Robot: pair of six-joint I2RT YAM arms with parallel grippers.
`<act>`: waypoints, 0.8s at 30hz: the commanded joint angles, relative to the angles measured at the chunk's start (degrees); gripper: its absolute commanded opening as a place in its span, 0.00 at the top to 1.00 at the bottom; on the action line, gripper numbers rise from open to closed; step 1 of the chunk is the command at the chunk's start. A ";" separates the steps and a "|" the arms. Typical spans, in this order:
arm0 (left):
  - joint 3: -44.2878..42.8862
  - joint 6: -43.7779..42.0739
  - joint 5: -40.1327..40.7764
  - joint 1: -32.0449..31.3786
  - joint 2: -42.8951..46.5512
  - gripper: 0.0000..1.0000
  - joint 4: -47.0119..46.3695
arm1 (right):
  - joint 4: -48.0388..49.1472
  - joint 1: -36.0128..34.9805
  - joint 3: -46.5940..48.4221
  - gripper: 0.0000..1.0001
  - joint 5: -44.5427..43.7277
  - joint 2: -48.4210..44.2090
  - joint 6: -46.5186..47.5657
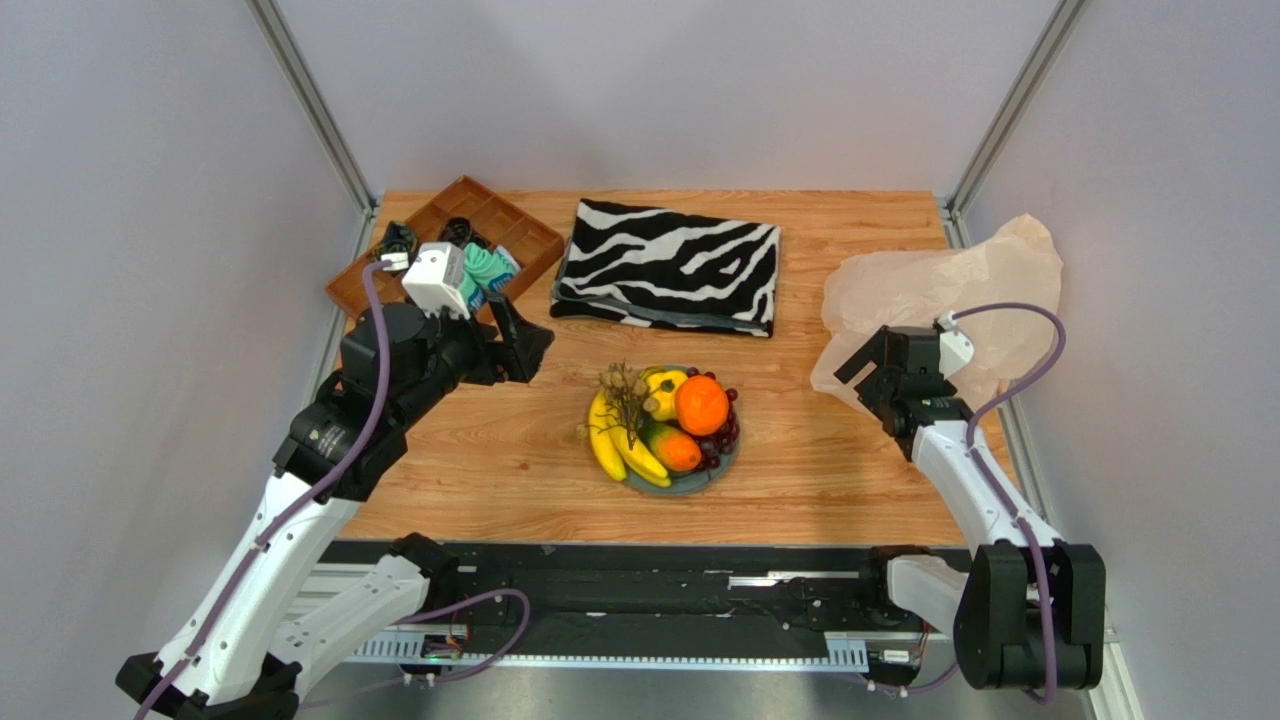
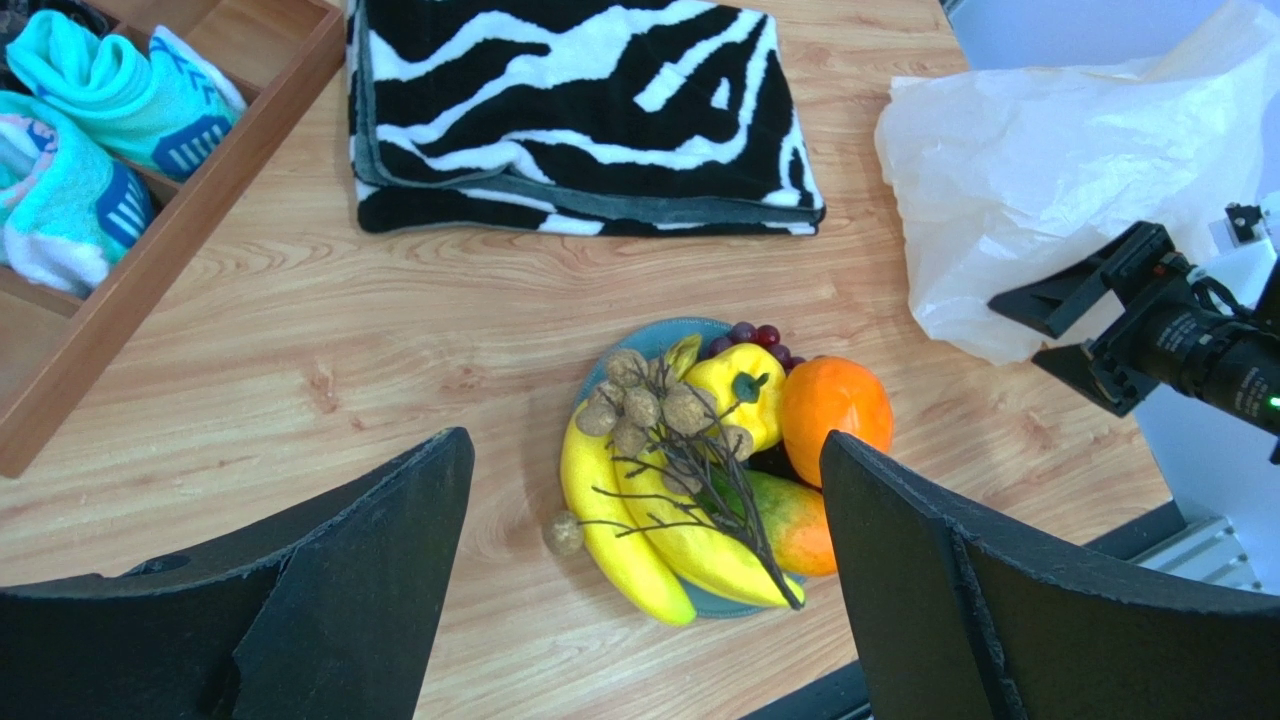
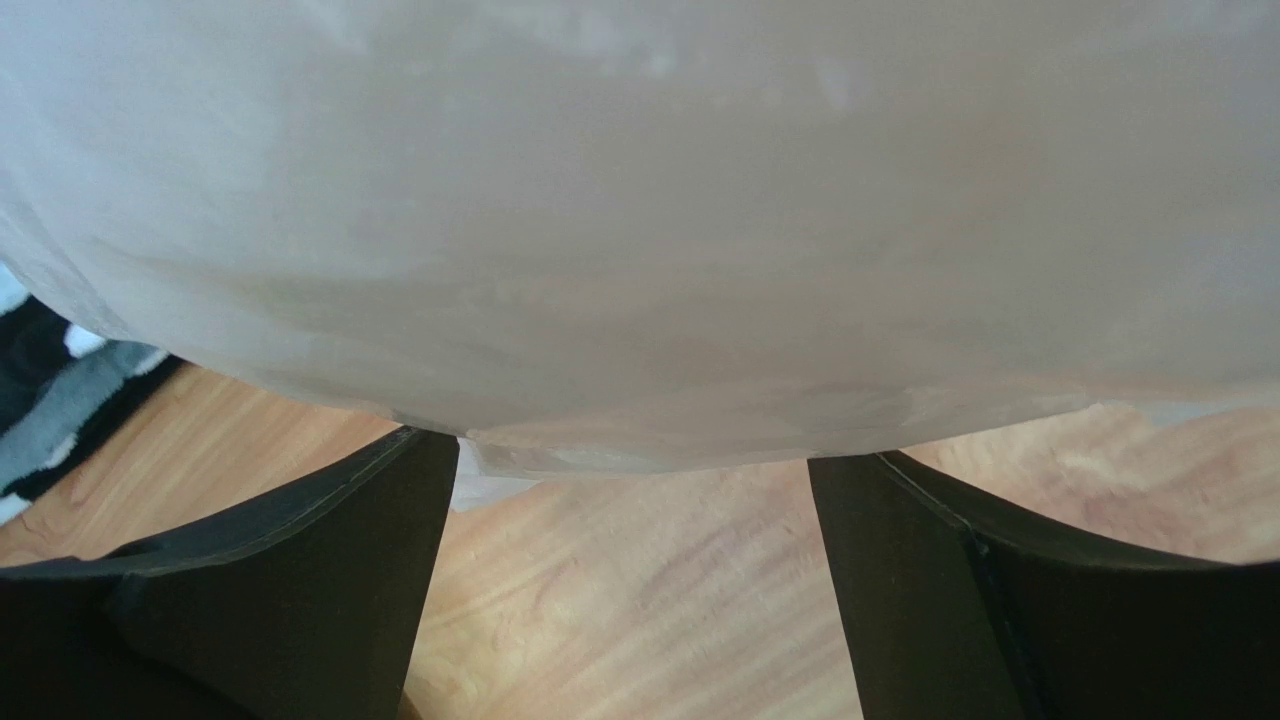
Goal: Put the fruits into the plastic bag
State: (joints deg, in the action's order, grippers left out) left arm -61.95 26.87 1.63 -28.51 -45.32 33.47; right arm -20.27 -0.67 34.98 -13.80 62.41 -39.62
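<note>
R gripper (image 1: 864, 371), jaws apart, sits right at plastic bag (image 1: 932, 285) edge, prob not touching. L gripper (image 1: 522, 344), also apart, is nearer fruits (image 1: 669, 420).

Right wrist view: we note the plastic bag (image 3: 646, 225) filling the upper frame, pale and translucent. Its lower edge reaches the tips of the right gripper (image 3: 631, 458); contact we cannot tell. Both dark fingers (image 3: 346, 570) stand wide apart, with bare wooden table (image 3: 646, 600) between them. To the left we see a strip of zebra-striped cloth (image 3: 60, 390).
</note>
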 commanded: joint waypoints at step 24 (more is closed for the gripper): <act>-3.61 -0.94 -3.90 -0.23 2.17 0.06 0.90 | 9.03 0.23 22.58 1.00 1.49 11.69 7.71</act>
State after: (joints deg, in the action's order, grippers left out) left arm -63.37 26.89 0.89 -28.51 -43.55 36.73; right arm -9.65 -0.67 52.84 -14.46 78.87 -31.62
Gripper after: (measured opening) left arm 0.945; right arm 0.006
